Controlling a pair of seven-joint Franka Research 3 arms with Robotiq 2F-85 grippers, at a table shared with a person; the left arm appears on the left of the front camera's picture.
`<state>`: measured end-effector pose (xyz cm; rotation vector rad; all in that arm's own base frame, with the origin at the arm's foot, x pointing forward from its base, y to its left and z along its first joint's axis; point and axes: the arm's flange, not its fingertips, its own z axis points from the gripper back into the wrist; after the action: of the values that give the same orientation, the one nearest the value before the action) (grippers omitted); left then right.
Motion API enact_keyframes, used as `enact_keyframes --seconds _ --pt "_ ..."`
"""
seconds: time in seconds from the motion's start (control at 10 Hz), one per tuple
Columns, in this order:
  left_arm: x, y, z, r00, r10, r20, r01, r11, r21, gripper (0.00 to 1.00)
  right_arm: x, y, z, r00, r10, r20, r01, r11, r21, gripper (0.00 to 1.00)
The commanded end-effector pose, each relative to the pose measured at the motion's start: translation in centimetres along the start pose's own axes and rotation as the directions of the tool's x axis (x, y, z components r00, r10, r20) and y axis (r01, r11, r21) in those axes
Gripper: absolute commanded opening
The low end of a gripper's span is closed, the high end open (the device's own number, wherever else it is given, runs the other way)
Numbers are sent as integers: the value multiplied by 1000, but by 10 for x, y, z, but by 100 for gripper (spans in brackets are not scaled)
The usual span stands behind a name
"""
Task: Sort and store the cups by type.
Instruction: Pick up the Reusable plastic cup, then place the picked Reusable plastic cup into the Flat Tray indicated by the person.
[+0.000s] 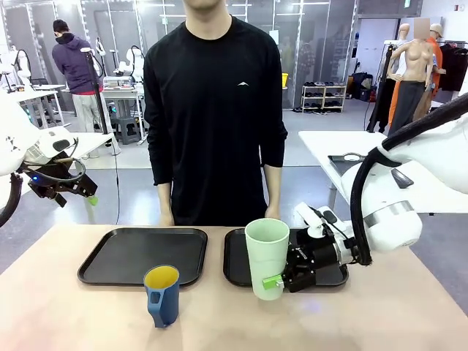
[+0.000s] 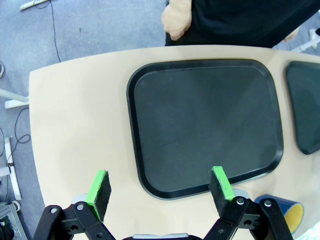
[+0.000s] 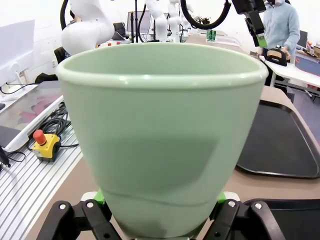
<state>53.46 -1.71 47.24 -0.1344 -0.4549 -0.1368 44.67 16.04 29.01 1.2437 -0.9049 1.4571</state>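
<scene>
Right end effector (image 1: 276, 280) is clamping the green tumbler (image 1: 267, 256) low down near its base, a green pad pressing on each side. Tumbler is standing upright at the near left corner of the right-hand tray (image 1: 235, 263); cannot tell whether its bottom is touching the bench (image 1: 58, 307).

Left end effector (image 2: 160, 192) is hanging released, fingers spread wide, gripping nothing. It is hovering up off the left edge of the bench and looking down on the left-hand tray (image 1: 139, 252).

Bench is showing a pale tan top. Two black trays are lying side by side toward the far edge, a narrow gap between them. A person (image 1: 216, 110) in a black long-sleeved top is standing at the far side, arms hanging down, one hand (image 2: 176, 20) just past the bench edge. Behind, a grey-floored workshop with white tables and glass partitions is showing.

Tumbler is looking tall, pale mint, no handle, widening to a rolled rim. Blue mug (image 1: 162, 295) is sitting on the bench just in front of the left tray, yellow inside, well apart from both end effectors.
</scene>
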Motion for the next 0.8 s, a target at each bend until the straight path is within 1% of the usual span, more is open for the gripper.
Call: enact_keyframes --seconds 0.0,0.7 --pt "0 2 1 1000 3 8 -3 1000 -3 100 1 0 -3 1000 13 3 -13 1000 2 43" --pt "0 2 1 1000 3 8 -3 1000 -3 100 1 0 -3 1000 13 3 -13 1000 2 43"
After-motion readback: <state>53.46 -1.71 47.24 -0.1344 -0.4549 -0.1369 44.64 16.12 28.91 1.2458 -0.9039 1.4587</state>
